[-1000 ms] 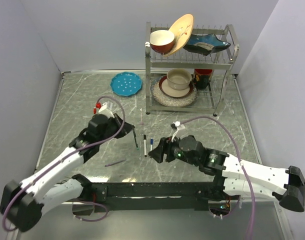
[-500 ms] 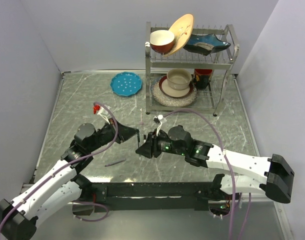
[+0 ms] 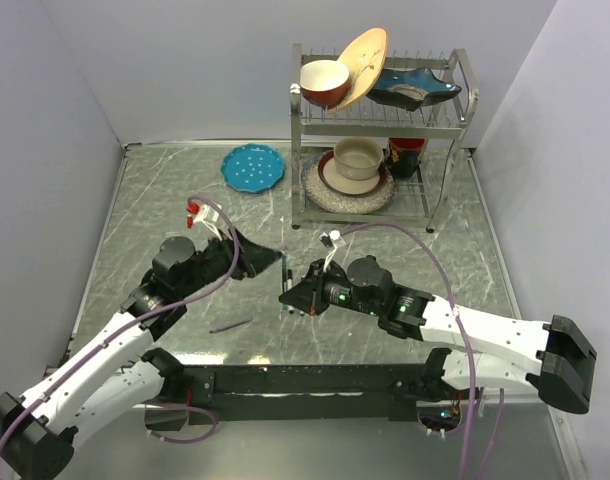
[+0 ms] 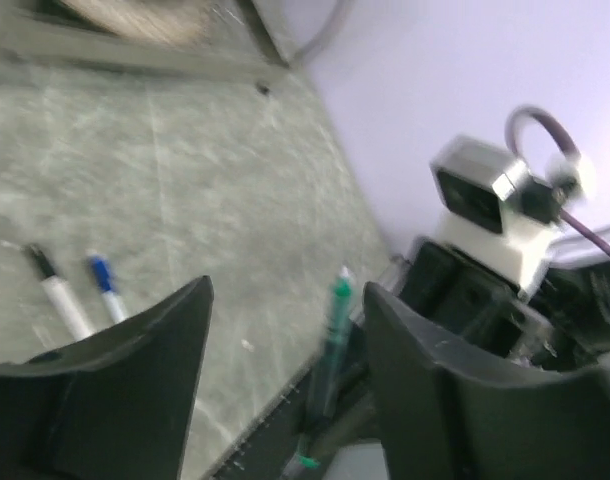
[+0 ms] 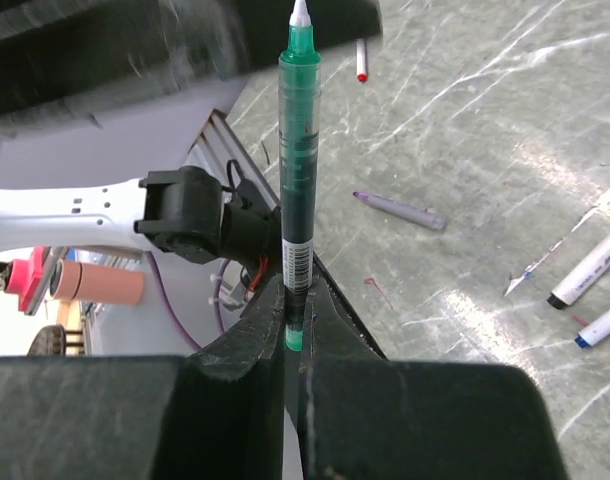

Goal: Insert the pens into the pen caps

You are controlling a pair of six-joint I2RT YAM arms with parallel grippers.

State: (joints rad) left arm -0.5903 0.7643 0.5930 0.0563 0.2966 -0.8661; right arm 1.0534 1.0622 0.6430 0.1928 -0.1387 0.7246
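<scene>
Marble tabletop (image 3: 145,220) | rack (image 3: 297,170), blue plate (image 3: 252,167) far | R gripper (image 5: 293,300) pinching green pen (image 5: 298,170)

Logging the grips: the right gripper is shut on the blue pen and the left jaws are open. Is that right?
No: the right gripper is shut on the green pen, not the blue one, as the right wrist view shows. The blue-ended pen lies on the table. The left gripper does have its jaws open, as you said.
</scene>
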